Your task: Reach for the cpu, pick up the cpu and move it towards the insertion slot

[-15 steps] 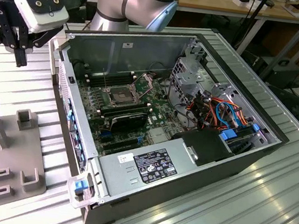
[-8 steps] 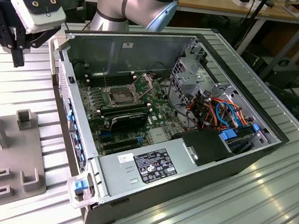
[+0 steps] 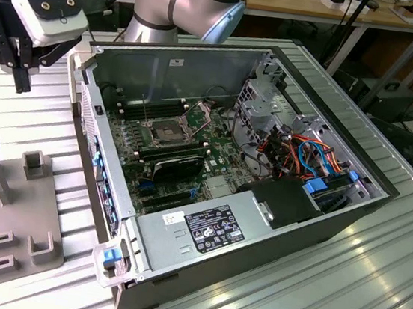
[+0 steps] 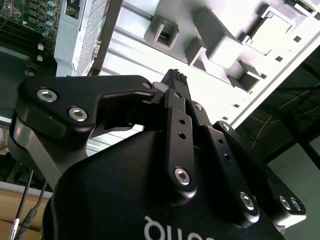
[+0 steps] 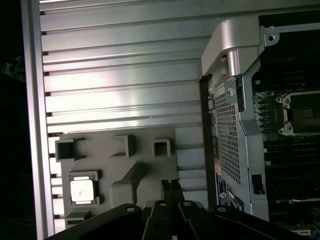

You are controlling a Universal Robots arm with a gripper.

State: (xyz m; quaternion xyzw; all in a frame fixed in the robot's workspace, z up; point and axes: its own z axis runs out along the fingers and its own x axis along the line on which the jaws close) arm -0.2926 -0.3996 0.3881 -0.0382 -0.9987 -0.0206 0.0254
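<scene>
The cpu (image 5: 81, 190) is a small pale square chip lying flat in a recess of the grey fixture plate (image 5: 145, 150). My gripper (image 5: 170, 185) hangs above that plate, off to one side of the chip and well apart from it. Its black fingers are shut together with nothing between them in both wrist views (image 4: 175, 76). In the exterior view the gripper (image 3: 21, 83) is at the upper left, outside the computer case. The insertion slot (image 3: 166, 131) is a silver-framed square socket on the green board inside the case; its frame (image 5: 280, 114) also appears in the first wrist view.
The open computer case (image 3: 101, 149) fills the middle of the ribbed aluminium table (image 3: 340, 291). Inside are a black finned block (image 3: 178, 168), a grey power supply (image 3: 205, 230) and coloured cables (image 3: 308, 156). The fixture plate (image 3: 4, 205) carries upright posts. The arm's base (image 3: 187, 1) stands behind.
</scene>
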